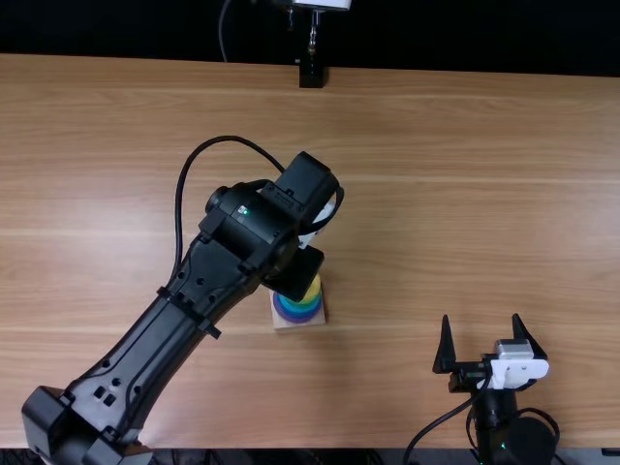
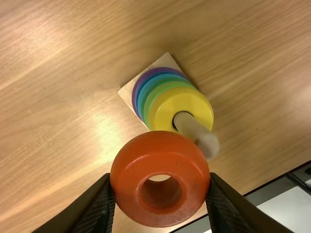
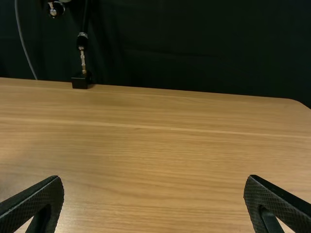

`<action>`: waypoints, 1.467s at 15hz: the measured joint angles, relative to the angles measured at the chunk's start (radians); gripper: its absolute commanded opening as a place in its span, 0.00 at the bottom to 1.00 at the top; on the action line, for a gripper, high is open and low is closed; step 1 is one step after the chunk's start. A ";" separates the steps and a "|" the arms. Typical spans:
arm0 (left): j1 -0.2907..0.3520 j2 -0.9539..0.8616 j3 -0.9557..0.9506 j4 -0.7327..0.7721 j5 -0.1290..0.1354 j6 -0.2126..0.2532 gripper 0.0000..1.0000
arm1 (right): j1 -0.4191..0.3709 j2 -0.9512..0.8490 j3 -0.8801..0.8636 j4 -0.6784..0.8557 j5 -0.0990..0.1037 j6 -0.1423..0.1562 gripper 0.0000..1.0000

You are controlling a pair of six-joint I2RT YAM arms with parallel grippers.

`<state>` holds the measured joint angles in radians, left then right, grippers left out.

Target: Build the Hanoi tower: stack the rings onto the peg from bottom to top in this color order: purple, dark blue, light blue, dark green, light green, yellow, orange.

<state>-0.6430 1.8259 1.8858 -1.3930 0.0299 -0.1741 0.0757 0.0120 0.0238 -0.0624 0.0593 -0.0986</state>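
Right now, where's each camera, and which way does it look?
Top view: fixed above the table's near edge, looking steeply down and forward; left arm and right arm show.
Left wrist view: on the left wrist, looking down at the yellow ring; left fingers grip the orange ring.
Right wrist view: on the right wrist, looking across the table; right fingers stand apart.
Top and left wrist share the yellow ring.

Top view looks steeply down; left wrist view, closer, shares its rings (image 2: 167,104); right wrist view faces across the table (image 3: 170,150).
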 measured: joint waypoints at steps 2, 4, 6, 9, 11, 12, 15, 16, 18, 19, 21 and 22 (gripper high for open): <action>-0.005 0.000 0.008 -0.001 0.000 -0.016 0.00 | 0.000 0.000 0.000 0.000 0.000 0.000 1.00; -0.005 0.000 0.013 -0.001 0.001 -0.018 0.00 | 0.000 0.000 0.000 0.000 0.000 0.000 1.00; -0.005 0.000 0.013 -0.001 0.000 -0.018 0.00 | 0.000 0.000 0.000 0.001 0.000 0.000 1.00; -0.005 0.000 0.029 -0.001 0.001 -0.021 0.00 | 0.000 0.000 0.000 0.000 0.000 0.000 1.00; -0.005 -0.001 0.039 0.001 0.000 -0.026 0.00 | 0.000 0.000 0.000 0.000 0.000 0.000 1.00; -0.005 -0.001 0.039 0.001 0.001 -0.026 0.00 | 0.000 0.000 0.000 0.000 0.000 0.000 1.00; -0.005 -0.001 0.039 0.000 0.001 -0.040 0.00 | 0.000 0.000 0.000 0.000 0.000 0.000 1.00; -0.005 -0.001 0.039 0.000 0.001 -0.050 0.00 | 0.000 0.000 0.000 0.001 0.000 -0.001 1.00; -0.005 -0.001 0.039 0.000 0.000 -0.066 0.00 | 0.000 0.000 0.000 0.000 0.000 0.000 1.00; -0.010 -0.001 0.039 0.000 0.000 -0.068 0.00 | 0.000 0.000 0.000 0.000 0.000 0.000 1.00; -0.025 -0.001 0.039 0.000 0.001 -0.070 0.00 | 0.000 0.000 0.000 0.000 0.000 0.000 1.00; -0.032 -0.001 0.039 0.000 0.002 -0.078 0.00 | 0.000 0.000 0.000 0.000 0.000 0.000 1.00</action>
<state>-0.6754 1.8248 1.9251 -1.3926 0.0315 -0.2520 0.0757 0.0120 0.0235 -0.0624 0.0589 -0.0986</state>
